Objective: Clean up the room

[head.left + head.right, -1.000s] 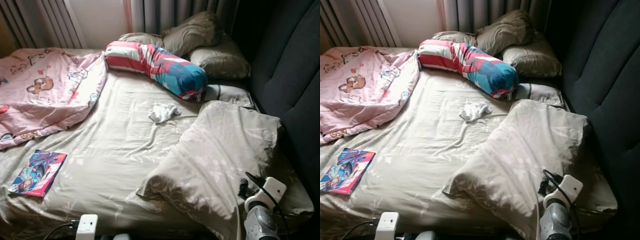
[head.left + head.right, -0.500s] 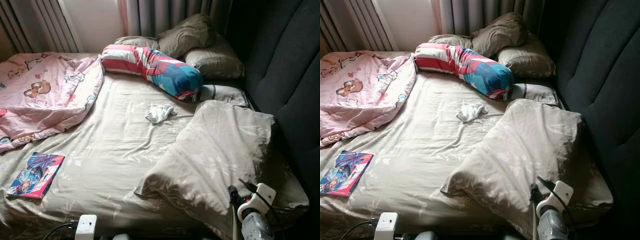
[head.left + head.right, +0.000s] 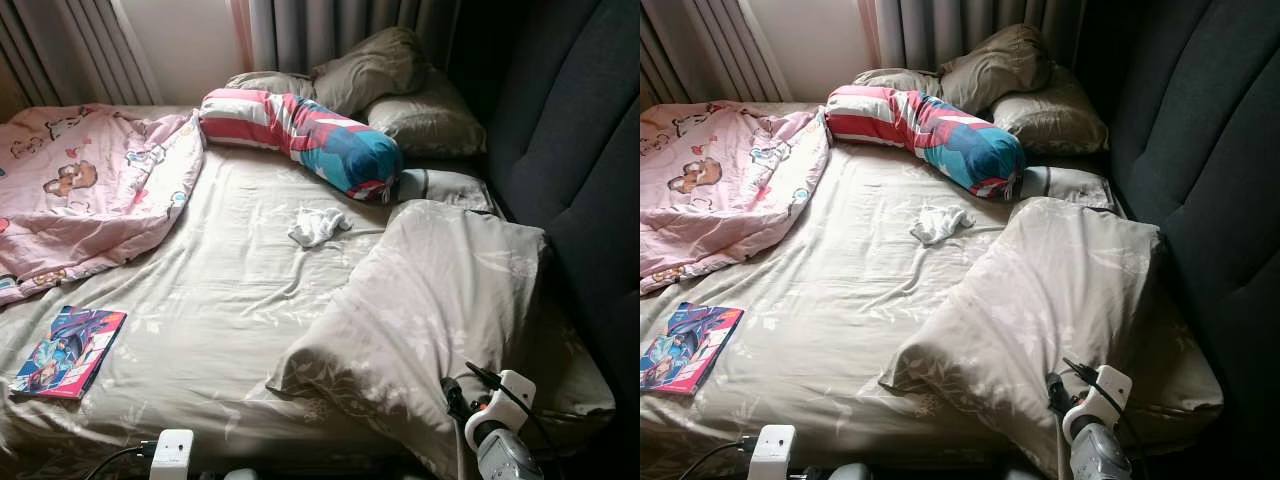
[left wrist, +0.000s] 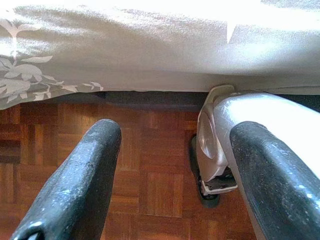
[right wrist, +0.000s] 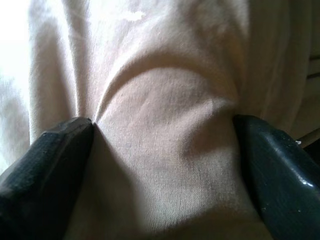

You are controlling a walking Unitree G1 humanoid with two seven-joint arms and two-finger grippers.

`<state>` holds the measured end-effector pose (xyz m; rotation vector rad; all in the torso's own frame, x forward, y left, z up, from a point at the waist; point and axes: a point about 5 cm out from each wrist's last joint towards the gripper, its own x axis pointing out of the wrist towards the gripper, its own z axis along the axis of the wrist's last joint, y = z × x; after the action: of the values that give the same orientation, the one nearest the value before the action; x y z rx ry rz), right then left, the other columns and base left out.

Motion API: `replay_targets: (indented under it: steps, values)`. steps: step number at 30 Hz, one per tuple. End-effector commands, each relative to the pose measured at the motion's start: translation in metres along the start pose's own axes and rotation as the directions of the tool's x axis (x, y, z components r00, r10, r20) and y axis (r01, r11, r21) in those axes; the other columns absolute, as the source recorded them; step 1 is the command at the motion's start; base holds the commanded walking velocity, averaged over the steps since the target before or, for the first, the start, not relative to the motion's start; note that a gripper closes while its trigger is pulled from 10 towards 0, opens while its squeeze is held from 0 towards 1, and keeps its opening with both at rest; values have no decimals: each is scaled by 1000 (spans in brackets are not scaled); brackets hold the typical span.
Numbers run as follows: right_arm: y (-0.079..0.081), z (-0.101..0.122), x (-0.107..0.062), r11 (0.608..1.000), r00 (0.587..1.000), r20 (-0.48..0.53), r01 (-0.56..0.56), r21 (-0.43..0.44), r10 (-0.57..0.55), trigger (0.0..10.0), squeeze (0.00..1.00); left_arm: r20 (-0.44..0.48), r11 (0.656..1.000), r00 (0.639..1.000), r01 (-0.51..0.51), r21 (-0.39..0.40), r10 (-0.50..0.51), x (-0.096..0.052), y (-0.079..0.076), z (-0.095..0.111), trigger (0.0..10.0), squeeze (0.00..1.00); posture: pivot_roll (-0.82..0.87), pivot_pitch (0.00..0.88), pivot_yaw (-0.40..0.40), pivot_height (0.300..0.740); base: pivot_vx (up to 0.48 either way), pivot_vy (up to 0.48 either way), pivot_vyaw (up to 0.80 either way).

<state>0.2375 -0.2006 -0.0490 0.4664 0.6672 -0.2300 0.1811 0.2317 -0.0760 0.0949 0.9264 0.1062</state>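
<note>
A bed (image 3: 220, 300) with a beige sheet is seen from its side. At the far left, a pink blanket (image 3: 85, 190) with cartoon animals is bunched up on the bed. Near the front left corner, a bright comic book (image 3: 68, 350) lies flat on the sheet. At the front edge, the left gripper's white camera mount (image 3: 172, 452) with a black cord is seen.

The left gripper (image 4: 170, 170) is held low beside the bed, above the wood floor (image 4: 145, 185). Its jaws are spread apart and nothing is held between them. The hanging sheet and a silver robot leg (image 4: 215, 145) are seen past them.

In the middle of the bed, a small white cloth (image 3: 318, 226) lies crumpled. Behind it, a striped red, white and blue bolster (image 3: 305, 135) is laid across the bed. Beige pillows (image 3: 400, 95) are piled at the head, by the grey curtains (image 3: 330, 30).

On the right, a big beige pillow lies next to the dark headboard (image 3: 580, 170). The right gripper (image 5: 160, 150) is pushed into the pillow at the front right corner. Its jaws are wide apart, with a bulge of cloth between them, and one finger (image 5: 47, 170) is pressed against a fold.
</note>
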Motion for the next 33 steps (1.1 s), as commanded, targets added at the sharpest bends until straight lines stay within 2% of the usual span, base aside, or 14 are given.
replay_targets:
  steps: [1, 8, 9, 10, 17, 33]
  values:
    - [6, -34, -5, 999, 987, -158, -25, -24, 20, 10000, 0, -28, 1000, 1000, 2, 25, -2, -1, 1, -6, 10000, 0, 54, 35, 2, 643, 0, 0, 0]
    - [6, -41, -7, 1000, 983, -185, -8, -18, 5, 10000, 0, -30, 1000, 1000, 0, 29, 1, -1, 3, -6, 10000, 0, 62, 41, 11, 643, 0, 0, 0]
    - [7, -41, -7, 1000, 982, -187, -6, -19, 2, 1882, 0, -30, 1000, 1000, -1, 30, 2, -1, 3, -6, 10000, 0, 63, 42, 11, 643, 0, 0, 0]
    - [8, -42, -7, 1000, 982, -188, -3, -13, 1, 0, 0, -31, 999, 1000, -1, 32, 2, -1, 3, -6, 10000, 0, 64, 41, 13, 643, 0, 0, 0]
    - [9, -44, -7, 1000, 982, -191, -5, -14, 2, 0, 0, -30, 999, 1000, 0, 39, 1, -1, 4, -6, 10000, 0, 62, 41, 15, 643, 0, 0, 0]
    - [0, -41, -8, 997, 983, -175, 46, -56, -55, 0, 0, -28, 999, 1000, -2, 46, 3, -1, 4, -5, 10000, 0, 65, 36, 10, 643, 0, 0, 0]
